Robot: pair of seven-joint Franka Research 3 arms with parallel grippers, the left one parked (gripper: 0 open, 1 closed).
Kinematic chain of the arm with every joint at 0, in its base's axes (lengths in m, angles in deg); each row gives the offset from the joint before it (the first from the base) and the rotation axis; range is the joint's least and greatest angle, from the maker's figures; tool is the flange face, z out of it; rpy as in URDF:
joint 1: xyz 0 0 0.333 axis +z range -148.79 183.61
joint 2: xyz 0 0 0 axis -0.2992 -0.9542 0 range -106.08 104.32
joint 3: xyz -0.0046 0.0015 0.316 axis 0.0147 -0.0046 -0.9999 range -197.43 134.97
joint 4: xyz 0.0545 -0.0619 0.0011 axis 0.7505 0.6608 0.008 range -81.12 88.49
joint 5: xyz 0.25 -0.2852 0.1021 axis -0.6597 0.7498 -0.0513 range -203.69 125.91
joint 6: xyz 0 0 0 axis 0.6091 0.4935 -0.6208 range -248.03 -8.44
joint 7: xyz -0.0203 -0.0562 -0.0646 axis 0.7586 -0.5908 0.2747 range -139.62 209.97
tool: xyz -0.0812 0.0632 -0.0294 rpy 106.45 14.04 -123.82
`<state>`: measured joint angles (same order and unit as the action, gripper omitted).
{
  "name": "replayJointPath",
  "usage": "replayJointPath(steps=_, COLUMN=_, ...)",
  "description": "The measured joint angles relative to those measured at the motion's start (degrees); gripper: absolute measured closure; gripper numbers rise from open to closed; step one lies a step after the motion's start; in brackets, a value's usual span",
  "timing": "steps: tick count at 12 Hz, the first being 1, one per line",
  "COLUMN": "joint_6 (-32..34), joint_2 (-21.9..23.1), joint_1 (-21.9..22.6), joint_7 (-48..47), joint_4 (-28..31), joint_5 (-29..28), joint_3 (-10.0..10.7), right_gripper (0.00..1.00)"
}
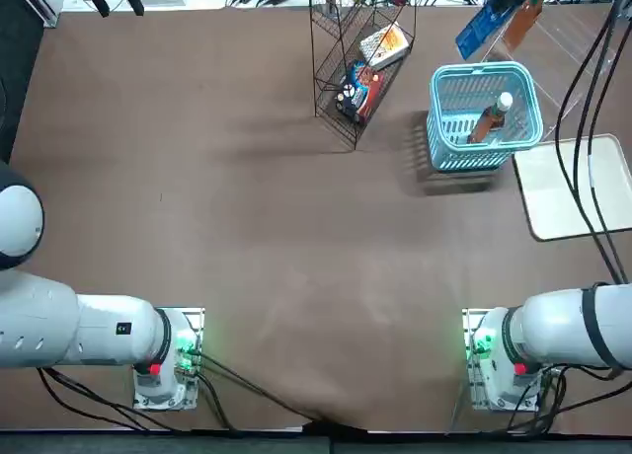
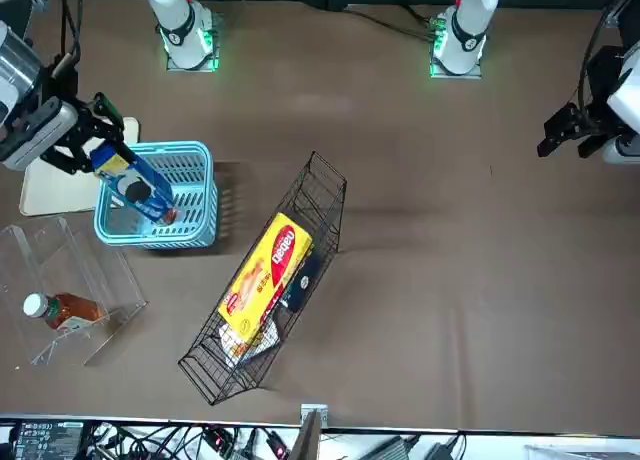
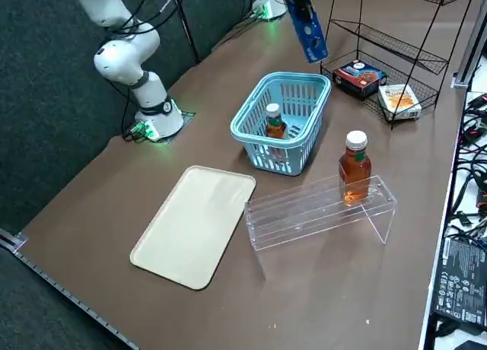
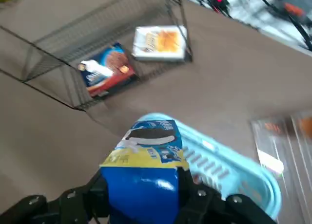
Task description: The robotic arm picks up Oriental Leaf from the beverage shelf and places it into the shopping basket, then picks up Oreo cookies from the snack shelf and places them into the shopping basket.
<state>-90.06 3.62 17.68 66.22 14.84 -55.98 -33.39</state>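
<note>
The Oreo cookies (image 1: 475,37) hung tilted near the shopping basket (image 1: 435,118), held above the table, we judged, to be lowered in. Further right, the Oriental Leaf (image 1: 483,129) leaned inside it, presumably left there as the first item. Last, we saw the right gripper (image 4: 141,175) slanting downward, its fingers closed around the pack's sides, leaving its far end free.
</note>
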Motion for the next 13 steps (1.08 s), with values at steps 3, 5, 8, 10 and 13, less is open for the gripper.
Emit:
replayJointPath(steps=3, joint_6=2.87, joint_2=1.03, joint_1=0.86, joint_7=-12.57, joint_4=-0.66, joint_5=7.07, joint_3=-1.76, right_gripper=0.45)
replayJointPath(steps=5, joint_6=4.76, joint_2=1.39, joint_1=1.31, joint_7=-21.02, joint_4=-0.65, joint_5=10.38, joint_3=-3.42, right_gripper=0.45)
replayJointPath(steps=8, joint_6=7.51, joint_2=1.35, joint_1=1.62, joint_7=-31.85, joint_4=-0.43, joint_5=13.2, joint_3=-5.39, right_gripper=0.45)
replayJointPath(steps=10, joint_6=7.99, joint_2=1.32, joint_1=1.66, joint_7=-36.09, joint_4=0.02, joint_5=15.08, joint_3=-5.96, right_gripper=0.45)
replayJointPath(steps=13, joint_6=8.01, joint_2=1.24, joint_1=1.66, joint_7=-38.52, joint_4=1.07, joint_5=16.2, joint_3=-6.13, right_gripper=0.45)
